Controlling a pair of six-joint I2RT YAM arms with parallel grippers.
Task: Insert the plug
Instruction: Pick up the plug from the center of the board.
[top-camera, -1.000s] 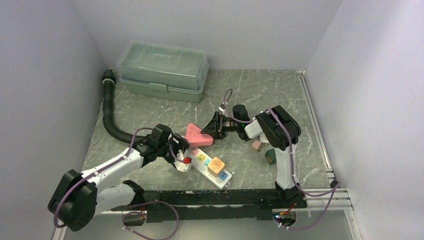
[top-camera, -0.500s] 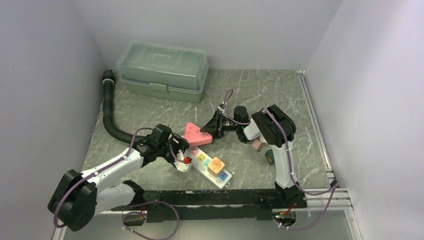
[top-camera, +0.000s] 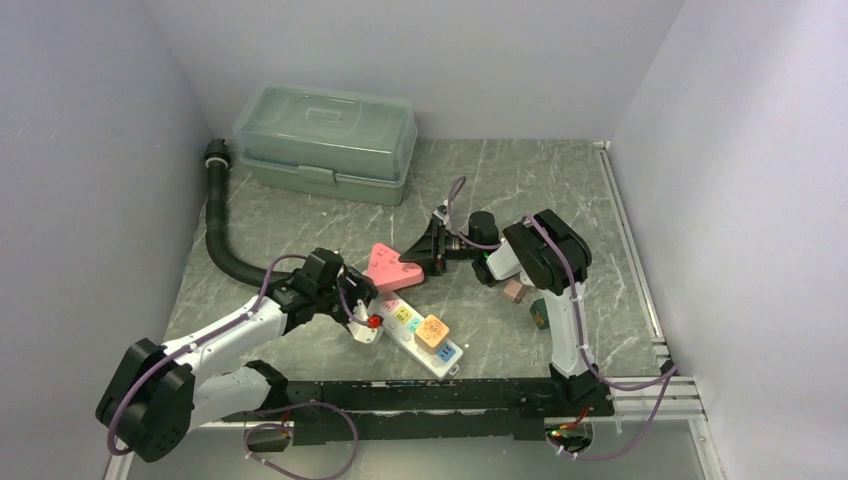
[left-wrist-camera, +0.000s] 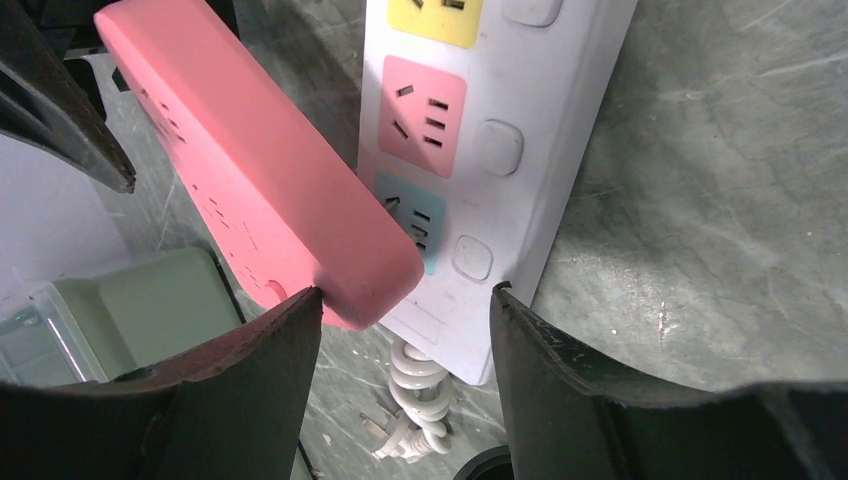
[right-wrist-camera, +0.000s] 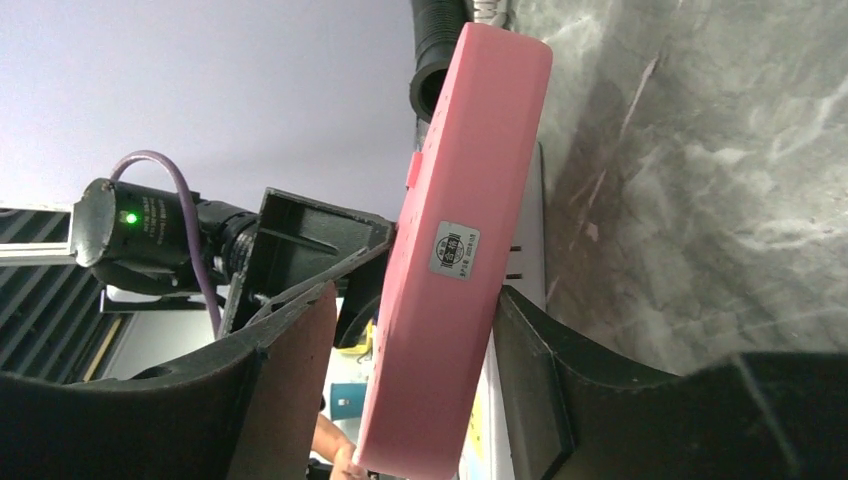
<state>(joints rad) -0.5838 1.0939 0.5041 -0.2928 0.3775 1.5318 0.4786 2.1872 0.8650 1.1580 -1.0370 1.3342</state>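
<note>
Right gripper (top-camera: 426, 250) has crept a touch toward 9 o'clock over the last second. The pink power strip (top-camera: 388, 268) has gone with it, its far end now riding a little further over the white power strip (left-wrist-camera: 545, 110). Left gripper (top-camera: 360, 305) hasn't budged, parked at the pink strip's 7 o'clock. The pink strip stands tilted on edge, its 3 o'clock end between the right fingers. They straddle it closely, but I can't make out whether they pinch it or merely bracket it. Left jaws are spread wide: the pink strip's corner touches one finger (left-wrist-camera: 270, 350), while the other stands clear of it over the white strip's edge, so nothing is gripped. Orange plug (top-camera: 432, 329) sits in the white strip at 5 o'clock from the pink one, seemingly already seated. White coiled cord (left-wrist-camera: 415, 380) trails from the white strip's end. My read: the shift is small alignment work over the blue and pink sockets, with no insertion yet.
</note>
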